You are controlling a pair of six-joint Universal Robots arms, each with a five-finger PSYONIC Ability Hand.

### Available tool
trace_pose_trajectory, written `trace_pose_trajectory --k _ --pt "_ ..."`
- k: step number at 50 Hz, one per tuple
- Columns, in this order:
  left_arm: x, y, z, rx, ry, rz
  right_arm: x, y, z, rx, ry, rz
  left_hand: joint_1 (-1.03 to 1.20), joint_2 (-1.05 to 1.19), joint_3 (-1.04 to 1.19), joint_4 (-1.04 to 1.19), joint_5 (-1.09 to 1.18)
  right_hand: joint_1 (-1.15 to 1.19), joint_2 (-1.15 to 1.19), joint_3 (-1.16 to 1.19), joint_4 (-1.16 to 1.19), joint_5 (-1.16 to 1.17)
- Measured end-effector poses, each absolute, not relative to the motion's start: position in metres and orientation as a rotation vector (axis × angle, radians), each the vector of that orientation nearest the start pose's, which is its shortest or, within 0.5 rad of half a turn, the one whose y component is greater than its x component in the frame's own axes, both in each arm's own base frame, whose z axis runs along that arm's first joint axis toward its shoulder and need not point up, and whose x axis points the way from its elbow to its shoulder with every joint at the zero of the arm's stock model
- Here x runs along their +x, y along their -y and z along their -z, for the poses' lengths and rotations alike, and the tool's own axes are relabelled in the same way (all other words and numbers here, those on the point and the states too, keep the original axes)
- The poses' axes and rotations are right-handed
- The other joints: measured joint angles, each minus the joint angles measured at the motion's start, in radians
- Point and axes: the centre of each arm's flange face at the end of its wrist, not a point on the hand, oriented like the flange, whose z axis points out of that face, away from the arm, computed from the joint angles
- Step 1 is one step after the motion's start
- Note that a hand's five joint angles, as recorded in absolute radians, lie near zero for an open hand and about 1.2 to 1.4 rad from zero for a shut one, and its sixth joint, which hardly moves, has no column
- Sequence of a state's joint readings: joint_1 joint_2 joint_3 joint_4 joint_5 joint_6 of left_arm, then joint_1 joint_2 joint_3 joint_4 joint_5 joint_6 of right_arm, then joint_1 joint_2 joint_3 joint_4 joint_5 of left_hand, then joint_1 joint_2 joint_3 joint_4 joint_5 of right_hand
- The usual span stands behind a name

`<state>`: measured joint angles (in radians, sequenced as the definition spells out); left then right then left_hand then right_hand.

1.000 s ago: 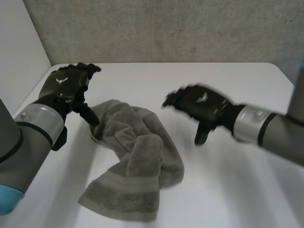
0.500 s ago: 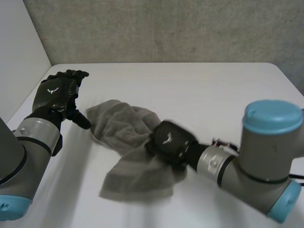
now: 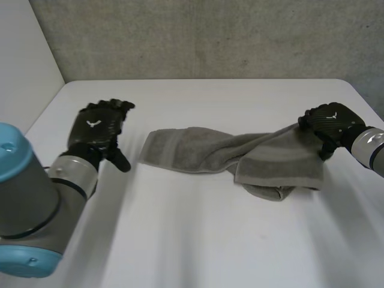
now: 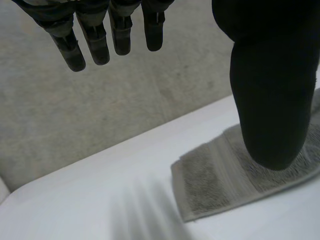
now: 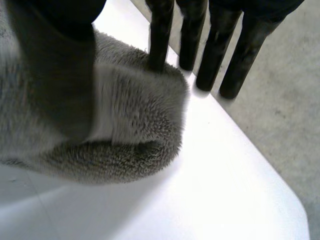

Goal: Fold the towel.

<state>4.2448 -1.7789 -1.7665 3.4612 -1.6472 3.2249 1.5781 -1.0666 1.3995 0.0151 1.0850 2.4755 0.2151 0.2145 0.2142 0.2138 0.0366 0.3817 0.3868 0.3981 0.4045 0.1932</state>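
A smooth white table (image 3: 198, 240) meets a speckled grey wall (image 3: 210, 36). The left hand (image 3: 98, 131) hovers empty, fingers spread, beside the looped-pile grey terry towel (image 3: 198, 150), which lies stretched lengthwise. The right hand (image 3: 329, 124) seems clamped on its bunched right end.

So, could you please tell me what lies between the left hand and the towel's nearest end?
Only bare white table, as the head view shows: the left hand sits just clear of the towel.
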Motion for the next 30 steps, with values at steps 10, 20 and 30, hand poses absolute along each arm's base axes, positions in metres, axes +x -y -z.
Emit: trace_pose_trajectory --k 10,20,30 --pt "-0.297 0.234 -0.184 0.905 -2.295 2.188 0.18 0.351 -0.21 -1.161 -2.178 1.888 0.072 0.073 0.073 0.073 0.078 -0.153 -0.142 -0.156 -0.149 -0.133" --pt "-0.322 0.242 -0.17 1.021 -2.253 2.179 0.223 0.292 -0.237 -1.172 -2.038 1.864 0.155 0.156 0.156 0.156 0.16 -0.143 -0.139 -0.153 -0.147 -0.13" --pt "-0.349 0.247 -0.147 1.139 -2.283 2.179 0.274 0.255 -0.193 -1.193 -2.064 1.662 0.282 0.279 0.279 0.28 0.282 0.077 0.071 0.066 0.062 0.11"
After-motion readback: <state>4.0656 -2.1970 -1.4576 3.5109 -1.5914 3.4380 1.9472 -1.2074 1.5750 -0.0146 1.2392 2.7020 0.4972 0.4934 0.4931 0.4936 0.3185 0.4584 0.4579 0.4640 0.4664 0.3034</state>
